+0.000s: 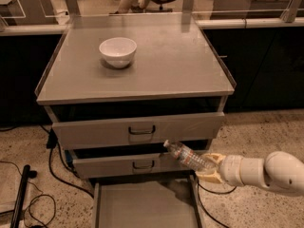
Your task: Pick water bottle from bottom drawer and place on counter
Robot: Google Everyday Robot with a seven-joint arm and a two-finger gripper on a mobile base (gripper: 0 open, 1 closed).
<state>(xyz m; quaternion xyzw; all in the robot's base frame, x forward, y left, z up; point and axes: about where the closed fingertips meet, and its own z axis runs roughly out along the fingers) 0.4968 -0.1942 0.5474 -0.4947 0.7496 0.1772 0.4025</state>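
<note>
The gripper [207, 168] at the near right, above the right wall of the open bottom drawer [142, 205], fingers pinching the base end of the water bottle [189, 156]. Bottle in the air, tilted, white cap up and to the left, in front of the middle drawer [104, 167]. Farther off, a white bowl [118, 51] on the left part of the counter [171, 65], well apart from the bottle.

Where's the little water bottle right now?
The small clear plastic water bottle hangs tilted in the gripper, lower right, above the open grey metal bottom drawer.
</note>
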